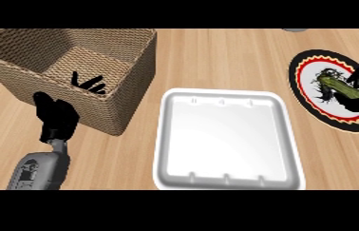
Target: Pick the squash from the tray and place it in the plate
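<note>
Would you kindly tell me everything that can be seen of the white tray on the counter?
The white tray is a shallow, roughly square dish with rounded corners and a raised rim, smooth and glossy like foam or plastic. Small ridges mark its near and far walls. It lies flat on the wooden counter, holding nothing. The woven basket stands to its left and the plate to its right; neither plainly touches it, and no hand touches it.

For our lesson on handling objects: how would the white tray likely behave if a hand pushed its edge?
The white tray looks thin and shallow, so probably light. It lies flat on the smooth wooden counter, so it would likely slide, not tip. Its thin rim may flex.
</note>
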Motion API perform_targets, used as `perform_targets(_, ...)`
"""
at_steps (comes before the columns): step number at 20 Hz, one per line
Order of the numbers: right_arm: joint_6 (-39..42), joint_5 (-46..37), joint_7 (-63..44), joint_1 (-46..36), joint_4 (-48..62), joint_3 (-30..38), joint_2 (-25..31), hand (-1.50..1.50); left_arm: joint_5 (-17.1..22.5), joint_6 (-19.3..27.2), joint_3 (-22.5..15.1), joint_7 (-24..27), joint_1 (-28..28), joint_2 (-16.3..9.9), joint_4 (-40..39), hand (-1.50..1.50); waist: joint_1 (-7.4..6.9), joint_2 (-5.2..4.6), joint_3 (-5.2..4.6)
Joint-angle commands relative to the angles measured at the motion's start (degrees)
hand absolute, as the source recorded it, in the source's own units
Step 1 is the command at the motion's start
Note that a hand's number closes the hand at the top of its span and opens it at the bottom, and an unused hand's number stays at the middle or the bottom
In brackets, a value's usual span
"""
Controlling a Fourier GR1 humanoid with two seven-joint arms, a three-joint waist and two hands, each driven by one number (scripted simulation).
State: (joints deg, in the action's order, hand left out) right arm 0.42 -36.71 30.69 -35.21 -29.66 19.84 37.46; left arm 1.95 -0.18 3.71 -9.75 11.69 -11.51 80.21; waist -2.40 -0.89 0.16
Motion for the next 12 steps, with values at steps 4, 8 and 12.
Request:
perform_targets(4, 3.41, -0.13, 13.39, -3.99, 12.16, 0.6, 2.87, -1.5, -1.24, 0.39, -0.99, 2.2, -1.35, 1.27, -0.36, 0.0, -0.2, -0.11, 0.1)
perform_targets(8, 0.87, 4.6, 21.1, -4.75, 10.38, 5.16, 2.54, -1.5, -1.67, 1.07, -1.33, 2.26, -2.86, 1.75, 1.06, 0.0, 0.17, 0.21, 0.12)
perform_targets(12, 14.46, 10.15, 28.45, -6.76, 10.38, 7.79, 2.63, -1.5, -0.38, 0.36, 1.31, 1.87, 0.26, 0.09, -3.19, 0.0, 1.7, 0.41, -0.02)
